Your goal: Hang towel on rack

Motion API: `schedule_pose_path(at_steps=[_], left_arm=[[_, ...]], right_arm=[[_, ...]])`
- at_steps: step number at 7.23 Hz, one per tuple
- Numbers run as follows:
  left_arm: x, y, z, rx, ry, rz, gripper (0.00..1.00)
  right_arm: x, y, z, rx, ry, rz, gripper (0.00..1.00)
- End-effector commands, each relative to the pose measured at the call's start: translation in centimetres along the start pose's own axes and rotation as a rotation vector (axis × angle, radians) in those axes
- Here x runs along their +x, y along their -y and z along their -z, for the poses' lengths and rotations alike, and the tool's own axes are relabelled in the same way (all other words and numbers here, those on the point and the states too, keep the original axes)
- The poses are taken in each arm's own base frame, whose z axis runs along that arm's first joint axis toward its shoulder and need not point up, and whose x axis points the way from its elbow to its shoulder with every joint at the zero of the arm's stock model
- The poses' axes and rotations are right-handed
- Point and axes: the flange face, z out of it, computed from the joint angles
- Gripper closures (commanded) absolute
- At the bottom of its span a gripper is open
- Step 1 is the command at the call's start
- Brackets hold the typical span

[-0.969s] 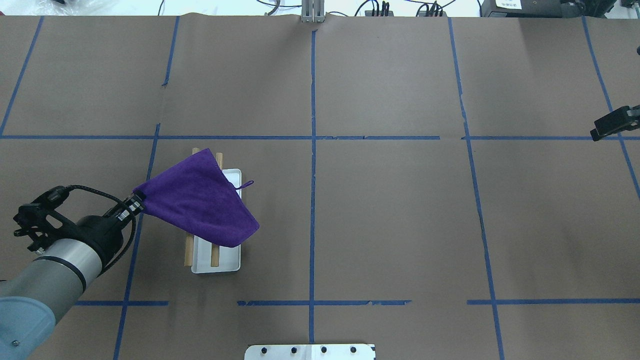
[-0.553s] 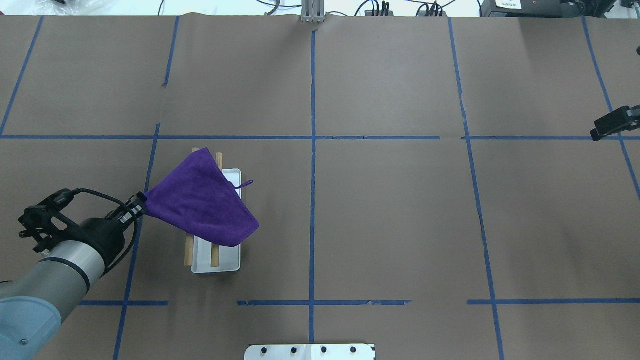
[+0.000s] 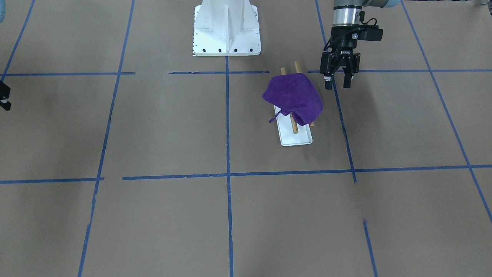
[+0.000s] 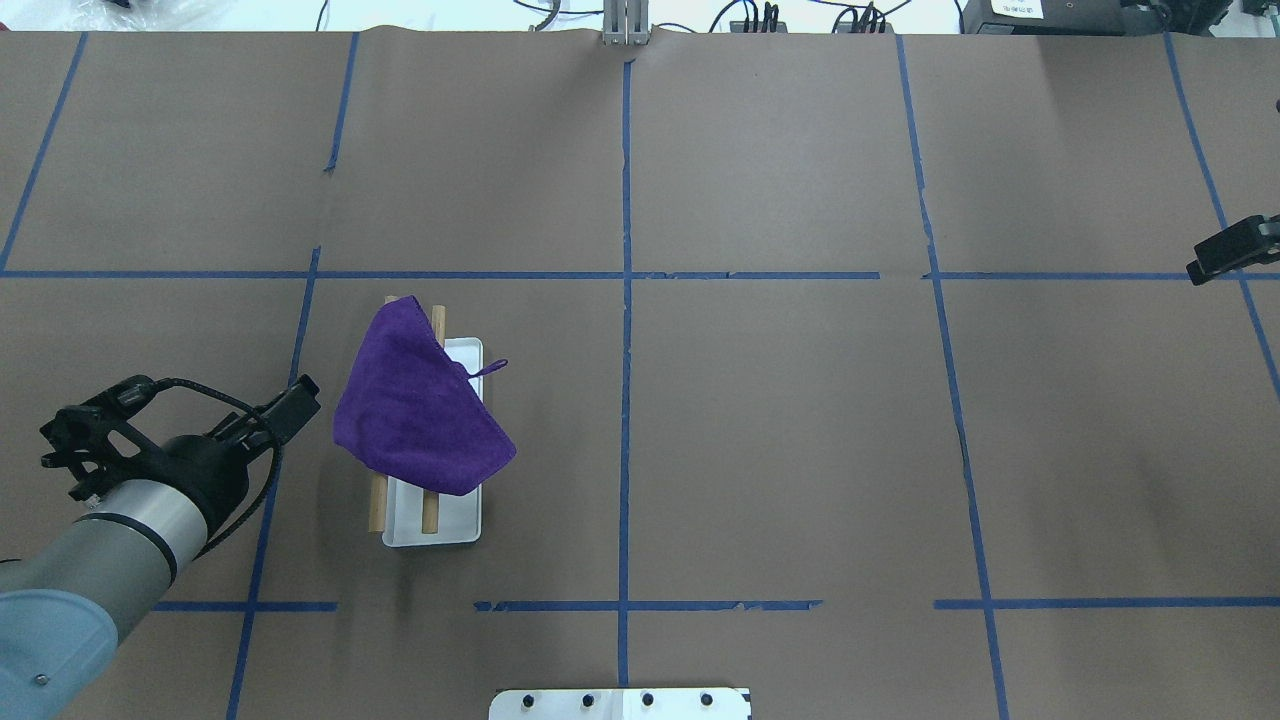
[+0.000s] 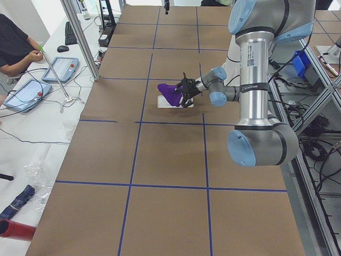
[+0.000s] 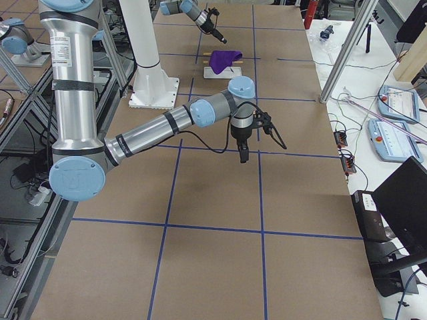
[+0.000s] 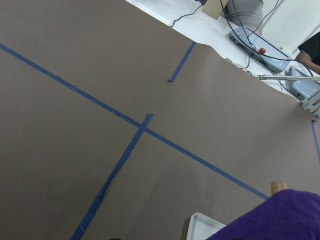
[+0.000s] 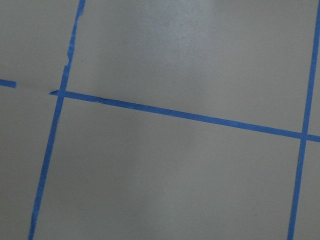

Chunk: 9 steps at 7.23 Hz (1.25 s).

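The small, soft, deep-purple fuzzy cloth towel (image 4: 420,420) is lying draped over the rack (image 4: 460,522), a small white rectangular tray carrying two parallel light-brown wooden dowels (image 4: 376,510). It is covering both dowels about the middle and leaving the far and near ends bare.

The cloth is looking light, limp and slightly grippy. It would probably fold and sag wherever it is lifted, so a pinch on a corner or hem seems the surest hold. The thin loop tag (image 4: 490,369) looks too slight a target.

The towel's long axis is running roughly along the dowels, away from the robot. It is narrowing toward the far end and widening toward the near corner on the robot's right. The loop tag is sticking out over the tray's edge toward the robot's right.

The left gripper (image 3: 338,85) is hanging just beside the towel on the robot's left, apart from it, with its fingers spread and nothing between them. The right gripper (image 4: 1225,255) is idling well apart at the table's edge, and it is spread wide open.
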Motion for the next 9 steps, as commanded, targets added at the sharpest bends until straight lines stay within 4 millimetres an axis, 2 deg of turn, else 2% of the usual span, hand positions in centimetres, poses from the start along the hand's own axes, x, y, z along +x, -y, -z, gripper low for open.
schedule_pose_path(at_steps=[1,3,4,5,6,7,8,9], left_arm=[[-0.1,2.9,0.0,-0.109,-0.038,-0.103,0.00],[-0.2,8.0,-0.8,-0.177,-0.046,-0.233,0.00],[-0.7,11.3,-1.1,-0.218,-0.048,-0.317,0.00],[-1.7,15.0,-1.2,-0.278,-0.052,-0.390,0.00],[-4.0,19.1,-1.7,-0.322,-0.044,-0.486,0.00],[-7.3,23.8,-2.8,-0.343,-0.019,-0.566,0.00],[-11.6,27.3,-4.1,-0.411,0.002,-0.597,0.00],[-15.5,29.8,-4.9,-0.448,0.030,-0.604,0.00]], right_arm=[[3.7,-0.4,-0.7,-0.025,0.004,0.028,0.00],[9.5,-1.1,-1.2,-0.043,0.014,0.082,0.00],[13.0,-1.6,-1.6,-0.052,0.014,0.106,0.00],[18.0,-3.3,-2.0,-0.060,0.082,0.035,0.00],[22.4,-4.6,-3.6,-0.079,0.109,0.008,0.00],[24.7,-5.2,-3.6,-0.058,0.107,0.015,0.00],[23.5,-4.6,-1.8,-0.016,0.103,0.046,0.00],[23.5,-4.4,-1.7,-0.013,0.094,0.054,0.00]])
